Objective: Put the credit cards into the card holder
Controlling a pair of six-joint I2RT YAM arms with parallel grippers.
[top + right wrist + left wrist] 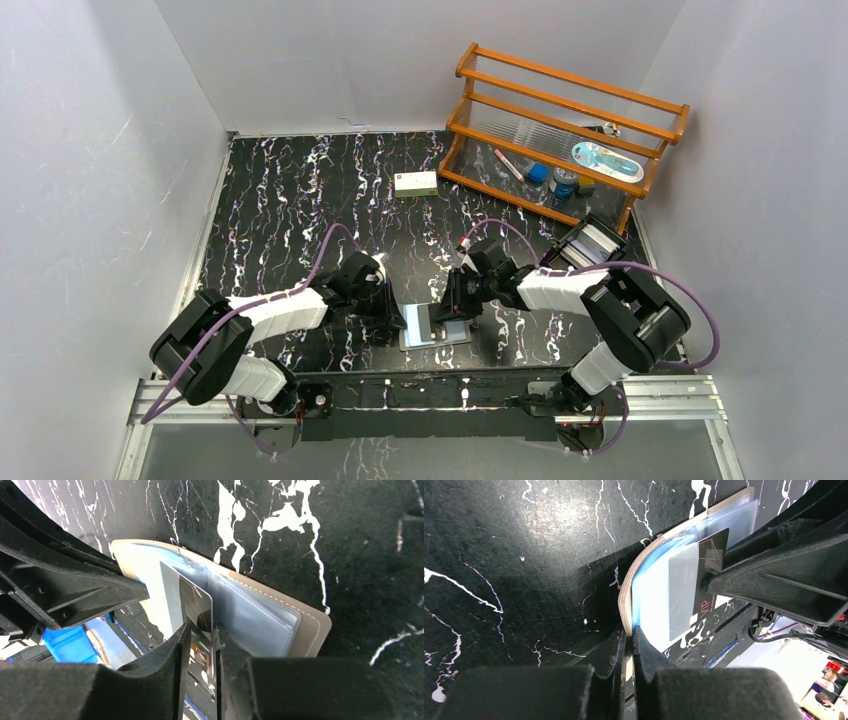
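Observation:
The grey-taupe card holder (437, 327) lies open on the black marbled table between my two grippers, its light blue inside showing. My left gripper (630, 632) is shut on the holder's taupe flap edge (624, 600) and bends it upward. My right gripper (200, 627) is opening at a credit card (187, 600), dark with a grey part and "VIP" print, standing on edge against the holder's clear pockets (260, 620). The same card shows in the left wrist view (684, 590) with the right gripper's fingers (774, 575) on it. In the top view both grippers (392, 308) (460, 305) meet over the holder.
A black open-topped tray (590, 245) holding pale cards sits just behind the right arm. A wooden rack (560, 130) with pens and small items stands at the back right. A white box with a red mark (415, 183) lies at the back middle.

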